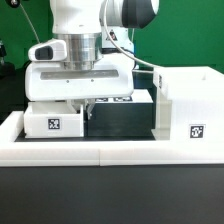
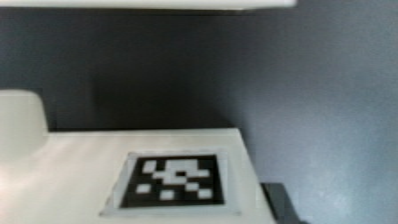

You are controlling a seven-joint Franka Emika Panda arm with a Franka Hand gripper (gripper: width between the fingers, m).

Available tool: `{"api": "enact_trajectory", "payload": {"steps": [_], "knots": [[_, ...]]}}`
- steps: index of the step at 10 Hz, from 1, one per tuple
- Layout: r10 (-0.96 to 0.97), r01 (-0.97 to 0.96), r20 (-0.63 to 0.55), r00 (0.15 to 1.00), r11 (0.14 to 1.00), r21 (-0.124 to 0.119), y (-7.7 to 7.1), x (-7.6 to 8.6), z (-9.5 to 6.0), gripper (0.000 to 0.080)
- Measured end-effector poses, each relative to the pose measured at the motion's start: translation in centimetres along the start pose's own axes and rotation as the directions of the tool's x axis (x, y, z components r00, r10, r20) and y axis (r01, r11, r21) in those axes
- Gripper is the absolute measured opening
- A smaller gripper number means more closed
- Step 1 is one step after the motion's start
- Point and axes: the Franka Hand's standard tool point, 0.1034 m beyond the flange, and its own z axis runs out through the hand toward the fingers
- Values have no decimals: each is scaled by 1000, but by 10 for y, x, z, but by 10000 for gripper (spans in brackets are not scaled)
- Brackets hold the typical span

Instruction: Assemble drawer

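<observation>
Gripper point(image 1: 88, 102) is low, its fingertips hidden behind the tray point(image 1: 52, 122) at the exterior view's left. The finger gap shows in neither view, so I cannot tell whether it is apart or closed. The wrist view shows the tray's tag point(image 2: 175, 180) close under the camera. The housing point(image 1: 190, 110) is near, at the exterior view's right. Risk: a misaligned finger could catch the rim and tilt the tray or shove it into its neighbour. The smooth thin wall may slip on closing.

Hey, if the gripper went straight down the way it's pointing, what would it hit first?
Probably the black table in the gap beside the small tagged tray. The gripper hangs close to that tray's edge, though, so it might clip the tray first; depth is unclear from these views.
</observation>
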Motion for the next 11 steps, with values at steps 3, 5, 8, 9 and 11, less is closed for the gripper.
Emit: {"api": "enact_trajectory", "payload": {"steps": [3, 5, 8, 9, 11], "knots": [[-38, 38, -4, 999, 999, 4, -2, 5, -10, 42], [-146, 146, -8, 989, 989, 9, -2, 11, -16, 42], [-240, 241, -12, 971, 971, 5, -1, 15, -17, 42], [-329, 329, -11, 944, 944, 2, 0, 14, -17, 42], [-557, 557, 1, 830, 830, -8, 2, 16, -16, 42]]}}
